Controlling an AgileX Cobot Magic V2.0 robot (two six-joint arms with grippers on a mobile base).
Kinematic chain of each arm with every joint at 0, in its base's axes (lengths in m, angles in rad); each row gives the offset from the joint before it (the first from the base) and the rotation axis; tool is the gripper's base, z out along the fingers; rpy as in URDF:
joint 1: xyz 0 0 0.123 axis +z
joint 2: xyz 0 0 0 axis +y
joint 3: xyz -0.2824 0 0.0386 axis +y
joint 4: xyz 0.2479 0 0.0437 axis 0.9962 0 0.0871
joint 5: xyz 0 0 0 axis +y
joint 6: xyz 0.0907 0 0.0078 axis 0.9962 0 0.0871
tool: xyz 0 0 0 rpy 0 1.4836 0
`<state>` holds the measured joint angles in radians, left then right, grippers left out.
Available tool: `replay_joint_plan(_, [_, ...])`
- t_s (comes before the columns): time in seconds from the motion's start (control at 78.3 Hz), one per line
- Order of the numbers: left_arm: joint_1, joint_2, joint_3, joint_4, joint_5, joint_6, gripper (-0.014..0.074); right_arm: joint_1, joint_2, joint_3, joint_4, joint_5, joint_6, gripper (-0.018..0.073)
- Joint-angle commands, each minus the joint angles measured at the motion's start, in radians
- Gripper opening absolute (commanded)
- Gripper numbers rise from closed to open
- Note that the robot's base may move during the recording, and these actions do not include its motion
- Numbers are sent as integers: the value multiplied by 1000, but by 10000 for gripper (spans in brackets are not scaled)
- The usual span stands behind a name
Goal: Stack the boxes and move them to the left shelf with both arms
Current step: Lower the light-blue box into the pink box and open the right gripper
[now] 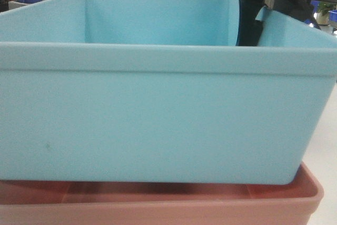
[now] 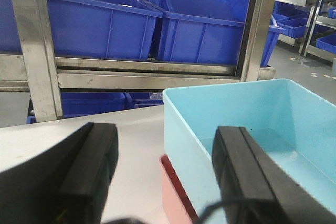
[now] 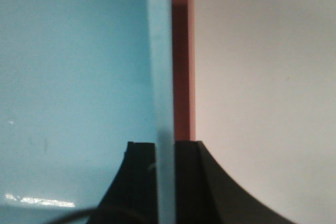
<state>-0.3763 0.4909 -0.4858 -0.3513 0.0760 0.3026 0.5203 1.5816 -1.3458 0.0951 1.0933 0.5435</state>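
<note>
Sky-blue plastic fills the front view: the blue tub (image 1: 158, 119) sits in the pink tub (image 1: 158, 204) on the white worktop (image 3: 262, 77), most of its wall above the pink rim; whether it is fully seated I cannot tell. My right tool (image 3: 165, 148) is pinched narrow on the blue wall; my left tool (image 2: 165, 132) stands wide, held level above the worktop, gripping nothing. The left shelf (image 2: 147, 80) lies beyond, dark blue bins (image 2: 105, 30) on it. Lifting on one thin wall could flex it, tilt the stack, or leave pink behind.
</note>
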Motion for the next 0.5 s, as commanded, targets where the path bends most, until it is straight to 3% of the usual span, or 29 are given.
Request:
replay_joint_plan(0.0, [2,7,-27,-9,-76,4,314,1,-59,-34,22,-56,-6,57])
replay_joint_plan(0.485, [2,7,-27,-9,-76,4,314,1,-59,16,11,-65,-8,57])
